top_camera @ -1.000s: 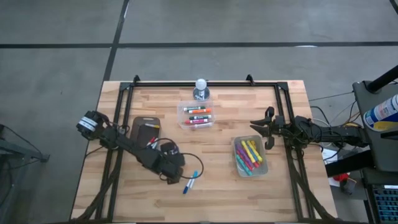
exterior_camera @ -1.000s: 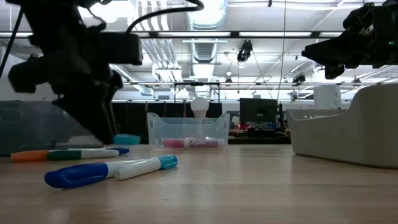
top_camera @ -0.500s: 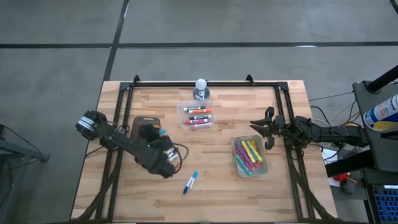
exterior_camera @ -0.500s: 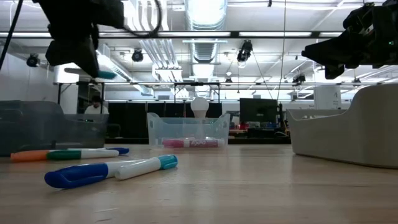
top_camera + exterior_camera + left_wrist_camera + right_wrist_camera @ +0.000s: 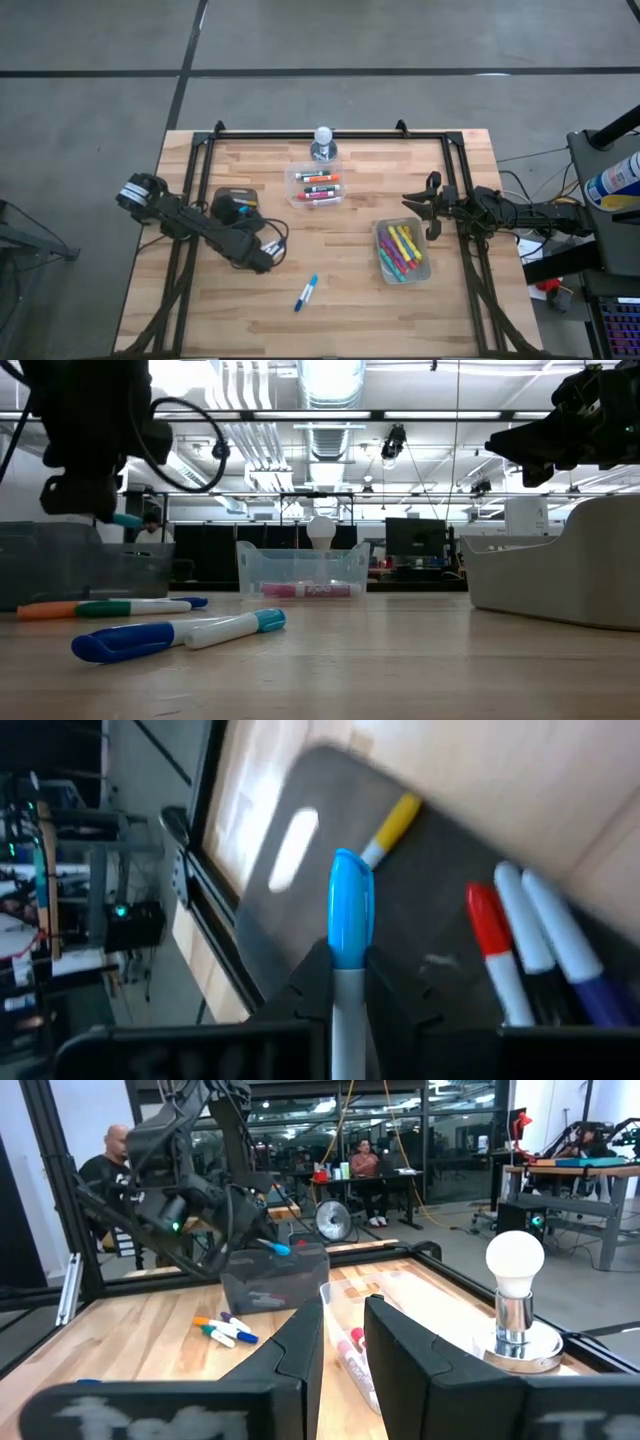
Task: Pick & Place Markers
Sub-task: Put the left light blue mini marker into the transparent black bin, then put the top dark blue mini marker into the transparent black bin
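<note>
The left gripper [image 5: 345, 982] is clamped on a blue-capped marker [image 5: 349, 925] whose cap juts forward from between its fingers [image 5: 312, 982], over the dark grey tray [image 5: 330, 780], while the right gripper [image 5: 343, 1342] hangs with fingers parted, grasping nothing.

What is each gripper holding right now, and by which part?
The left gripper holds a blue-capped marker by its white barrel, cap end sticking out over the dark grey tray. The right gripper holds nothing.
</note>
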Controlling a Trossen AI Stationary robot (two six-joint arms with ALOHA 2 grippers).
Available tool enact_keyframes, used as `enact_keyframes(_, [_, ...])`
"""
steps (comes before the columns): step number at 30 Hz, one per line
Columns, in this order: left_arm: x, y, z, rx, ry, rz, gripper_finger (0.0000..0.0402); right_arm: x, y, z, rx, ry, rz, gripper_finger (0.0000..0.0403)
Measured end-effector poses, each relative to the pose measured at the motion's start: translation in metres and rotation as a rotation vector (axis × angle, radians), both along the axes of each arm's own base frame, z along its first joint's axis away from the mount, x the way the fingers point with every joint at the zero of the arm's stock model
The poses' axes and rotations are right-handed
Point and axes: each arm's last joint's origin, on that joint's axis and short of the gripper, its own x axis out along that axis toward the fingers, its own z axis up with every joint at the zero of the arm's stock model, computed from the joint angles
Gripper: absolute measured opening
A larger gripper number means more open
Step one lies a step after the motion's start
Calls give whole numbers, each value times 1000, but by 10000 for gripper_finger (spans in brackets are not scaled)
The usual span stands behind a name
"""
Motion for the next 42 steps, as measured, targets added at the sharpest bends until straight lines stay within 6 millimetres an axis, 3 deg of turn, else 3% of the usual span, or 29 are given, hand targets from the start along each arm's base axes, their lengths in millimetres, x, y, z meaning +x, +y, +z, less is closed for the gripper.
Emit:
enact_keyframes(12, [-3,3,-10,-52,14,27,44,0,0,0,1,0,0,68])
enact_keyframes(22, [-2,3,-8,-35,17,-10,115,0,0,0,1,1,0,68])
enact_keyframes(26, [1,2,-3,-22,21,-37,125,0,0,0,1,1,0,68])
enact_keyframes(37, [41,-21,42,-175,-215,-183,126,0,0,0,1,1,0,68])
enact_keyframes(42, [61,-33,42,-335,-357,-270,126,0,0,0,2,1,0,68])
